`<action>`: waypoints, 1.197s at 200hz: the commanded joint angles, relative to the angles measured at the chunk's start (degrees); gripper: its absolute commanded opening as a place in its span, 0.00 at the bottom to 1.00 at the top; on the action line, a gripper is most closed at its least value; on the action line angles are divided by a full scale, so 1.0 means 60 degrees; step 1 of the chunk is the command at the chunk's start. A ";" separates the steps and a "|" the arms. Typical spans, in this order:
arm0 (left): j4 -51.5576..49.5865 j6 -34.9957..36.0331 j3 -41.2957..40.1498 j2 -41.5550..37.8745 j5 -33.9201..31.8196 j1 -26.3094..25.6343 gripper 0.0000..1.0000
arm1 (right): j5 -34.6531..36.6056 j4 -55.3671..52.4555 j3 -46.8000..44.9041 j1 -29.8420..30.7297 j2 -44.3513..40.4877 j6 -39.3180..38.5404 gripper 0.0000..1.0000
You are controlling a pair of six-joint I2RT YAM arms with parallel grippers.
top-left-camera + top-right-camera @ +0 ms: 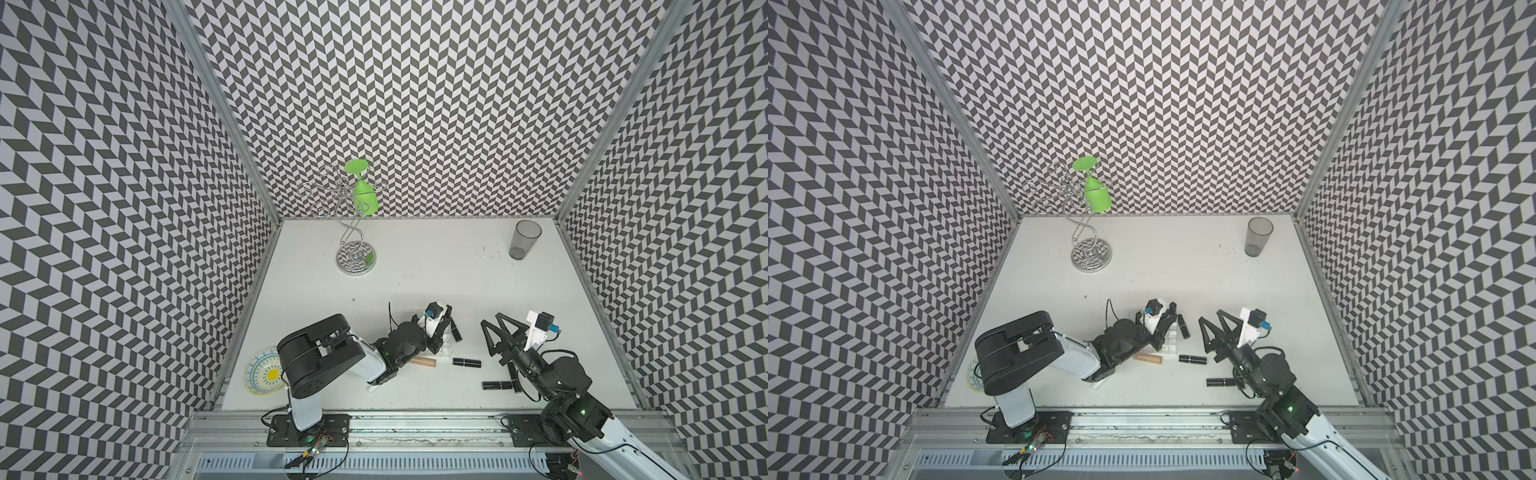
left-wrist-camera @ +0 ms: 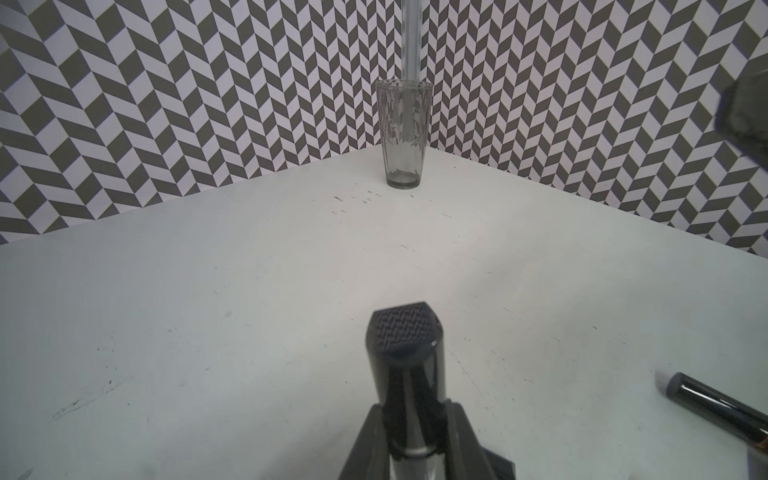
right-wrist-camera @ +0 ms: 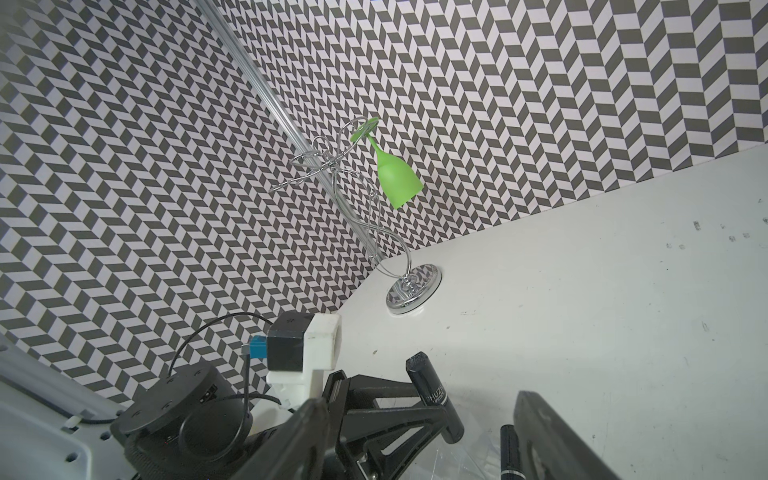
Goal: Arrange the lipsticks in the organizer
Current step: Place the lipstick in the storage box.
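A black lipstick (image 2: 405,353) is clamped between the narrowly set fingers (image 2: 365,440) of the left gripper (image 2: 410,428). It is gripped low on its body, and its capped end sticks out past the fingertips. In a top view this lipstick (image 1: 456,332) leans at the right edge of the organizer (image 1: 448,354), a clear plastic tray lying on the table (image 1: 415,282) mostly under the left gripper. Whether its lower end sits in a cell cannot be told.

Four more lipsticks lie flat on the table nearer the robot:
- A tan lipstick (image 1: 424,363) lies just in front of the organizer, half covered by the left arm.
- A second black lipstick (image 1: 466,363) lies just to its right.
- A third black lipstick (image 1: 496,385) lies nearer the front edge, beside the right arm.
- A fourth black lipstick lies next to that one, partly under the right arm.

The right gripper (image 1: 491,321) is raised to the right of the organizer. Its jaws are spread wide, with nothing between them and nothing touched.

Further out:
- A grey tumbler (image 1: 524,245) stands upright near the far right corner.
- A wire stand (image 1: 357,257) stands near the far left corner, with a green glass (image 1: 365,195) hanging upside down from it.
- A patterned plate (image 1: 262,372) lies at the near left, partly behind the left arm's base.
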 commanded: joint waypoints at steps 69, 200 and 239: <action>0.0514 0.0664 0.0087 0.0526 -0.1307 -0.0568 0.00 | 0.0210 0.0149 -0.0098 0.0021 -0.0252 -0.0100 0.75; 0.1035 0.0428 -0.0024 0.1057 -0.1804 -0.0685 0.27 | 0.0268 0.0132 -0.0100 0.0021 -0.0230 -0.0127 0.75; 0.0922 0.0384 0.0131 0.1237 -0.1972 -0.0679 0.32 | 0.0298 0.0135 -0.0102 0.0021 -0.0211 -0.0126 0.75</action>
